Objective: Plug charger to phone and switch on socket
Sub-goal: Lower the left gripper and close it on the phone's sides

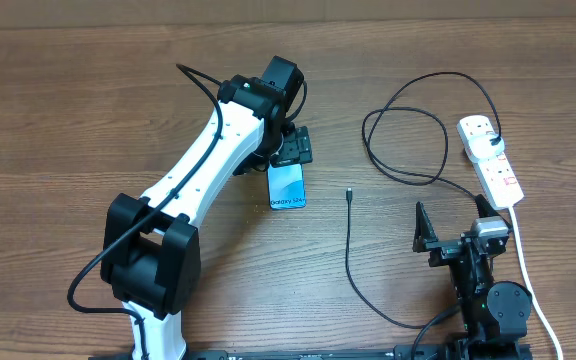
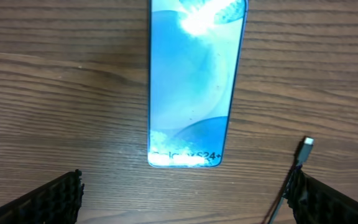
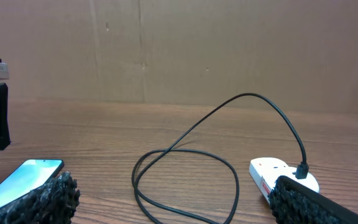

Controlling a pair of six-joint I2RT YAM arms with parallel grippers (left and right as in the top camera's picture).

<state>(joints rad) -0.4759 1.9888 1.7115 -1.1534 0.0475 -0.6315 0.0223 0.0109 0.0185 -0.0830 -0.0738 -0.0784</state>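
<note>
The phone [image 2: 191, 81] is seen top centre, the charger [image 2: 306, 145] tip lower right. Left gripper [image 2: 186, 190] and right gripper [image 3: 173, 198] are spread wide, empty.

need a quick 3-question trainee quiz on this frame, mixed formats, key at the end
1. True or false: the charger tip is already plugged into the phone.
2. Which claw is nearest the phone? A) left B) right C) both equally far
3. Fill in: the charger's far end runs to the white ___.

Key:
1. False. The tip lies on the table, apart from the phone.
2. A. The left claw is open, with the phone right in front of it.
3. socket
</note>
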